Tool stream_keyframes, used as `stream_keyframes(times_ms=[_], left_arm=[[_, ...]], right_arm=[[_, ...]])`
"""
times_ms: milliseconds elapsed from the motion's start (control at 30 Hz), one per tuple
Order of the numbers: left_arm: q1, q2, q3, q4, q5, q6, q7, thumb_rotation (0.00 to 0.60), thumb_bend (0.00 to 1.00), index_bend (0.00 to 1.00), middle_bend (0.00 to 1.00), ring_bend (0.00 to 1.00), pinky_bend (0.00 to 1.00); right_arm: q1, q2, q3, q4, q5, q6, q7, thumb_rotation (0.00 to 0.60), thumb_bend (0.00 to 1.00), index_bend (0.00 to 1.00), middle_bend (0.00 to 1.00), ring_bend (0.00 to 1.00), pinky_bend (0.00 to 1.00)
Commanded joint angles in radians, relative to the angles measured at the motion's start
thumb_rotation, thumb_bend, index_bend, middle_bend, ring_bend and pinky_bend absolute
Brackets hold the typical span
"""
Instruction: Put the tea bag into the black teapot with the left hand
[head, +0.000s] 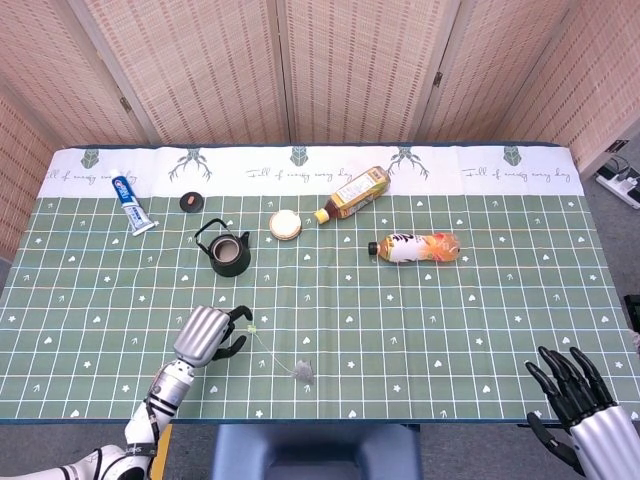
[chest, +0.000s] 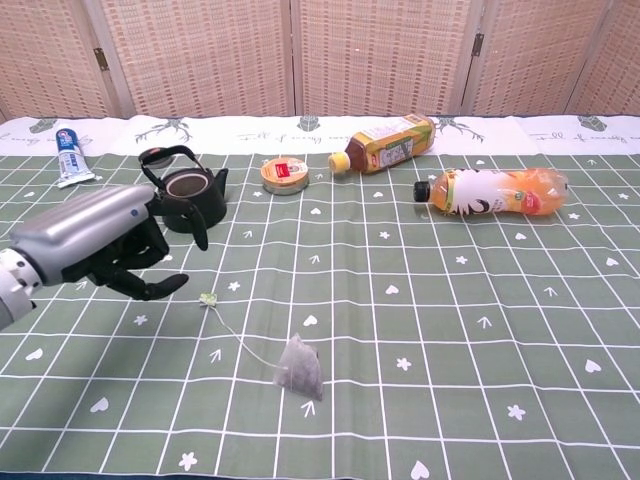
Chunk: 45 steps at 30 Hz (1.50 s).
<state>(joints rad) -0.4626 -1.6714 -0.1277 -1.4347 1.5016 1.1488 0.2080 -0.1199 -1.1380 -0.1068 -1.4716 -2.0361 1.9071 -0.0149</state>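
Your left robot hand covers part of the black teapot; your right robot hand is cut off at the frame edge.

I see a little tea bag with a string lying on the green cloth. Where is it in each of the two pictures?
Head view: the tea bag lies low and just left of centre, near the table's front edge, right of the left hand.
Chest view: the tea bag lies low and left of centre, its string running up-left.
Shared landmark: the black teapot stands farther back and to the left in both.
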Motion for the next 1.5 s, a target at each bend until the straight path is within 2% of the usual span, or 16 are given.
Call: stream_keyframes(times_ms=[33, 200, 500, 733, 1500], left_arm=[[-0.016, -0.038, -0.001, 0.04, -0.014, 0.004, 0.02, 0.6, 0.41, 0.45, 1.0, 1.0, 1.0], [-0.023, -0.086, 0.013, 0.11, 0.005, 0.032, 0.044, 0.6, 0.41, 0.45, 1.0, 1.0, 1.0], [-0.022, -0.15, 0.051, 0.214, 0.025, 0.056, 0.013, 0.6, 0.41, 0.49, 1.0, 1.0, 1.0], [-0.042, -0.185, 0.054, 0.294, 0.005, 0.014, 0.009, 0.6, 0.41, 0.49, 1.0, 1.0, 1.0], [-0.063, -0.227, 0.053, 0.393, -0.018, 0.002, 0.007, 0.6, 0.41, 0.54, 1.0, 1.0, 1.0]], right_arm=[[-0.002, -0.002, -0.002, 0.001, -0.007, 0.005, -0.005, 0.6, 0.36, 0.0, 0.0, 0.09, 0.03], [-0.003, 0.002, 0.0, 0.006, -0.002, 0.015, 0.015, 0.6, 0.37, 0.0, 0.0, 0.09, 0.03], [-0.005, 0.0, -0.001, 0.013, -0.007, 0.023, 0.018, 0.6, 0.36, 0.0, 0.0, 0.1, 0.03], [-0.006, -0.002, -0.001, 0.014, -0.012, 0.028, 0.017, 0.6, 0.36, 0.0, 0.0, 0.1, 0.03], [-0.007, -0.004, -0.002, 0.014, -0.013, 0.025, 0.013, 0.6, 0.36, 0.0, 0.0, 0.09, 0.03]])
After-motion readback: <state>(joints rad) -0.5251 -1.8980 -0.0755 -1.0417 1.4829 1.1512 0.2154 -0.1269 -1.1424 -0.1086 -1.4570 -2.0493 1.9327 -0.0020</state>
